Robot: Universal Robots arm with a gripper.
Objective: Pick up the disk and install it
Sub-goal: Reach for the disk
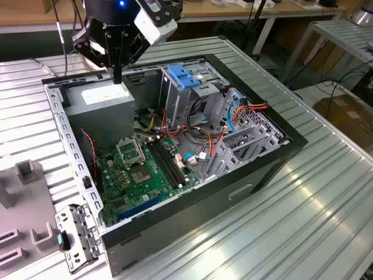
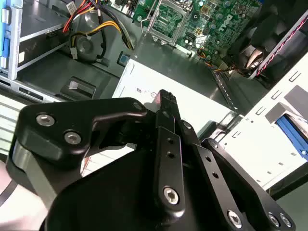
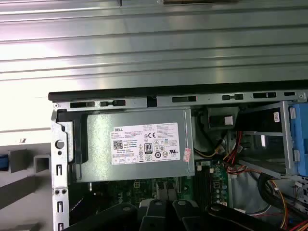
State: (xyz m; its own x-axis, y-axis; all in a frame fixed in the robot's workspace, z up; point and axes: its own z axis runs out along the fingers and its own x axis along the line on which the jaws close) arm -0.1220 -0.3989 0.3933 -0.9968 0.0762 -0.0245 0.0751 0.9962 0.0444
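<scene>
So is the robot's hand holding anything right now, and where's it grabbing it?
Nothing. The gripper hangs just over the grey power-supply box with its jaws shut together, and there's nothing between them.

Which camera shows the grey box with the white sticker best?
The first wrist view: the power supply box shows its whole stickered top. In the exterior view and second wrist view the gripper covers part of it.

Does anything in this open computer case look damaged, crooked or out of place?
Nothing stands out. The power supply sits square in its corner, the motherboard looks intact, and the cables lie loose beside the drive bay. The gripper hangs over the power supply.
</scene>
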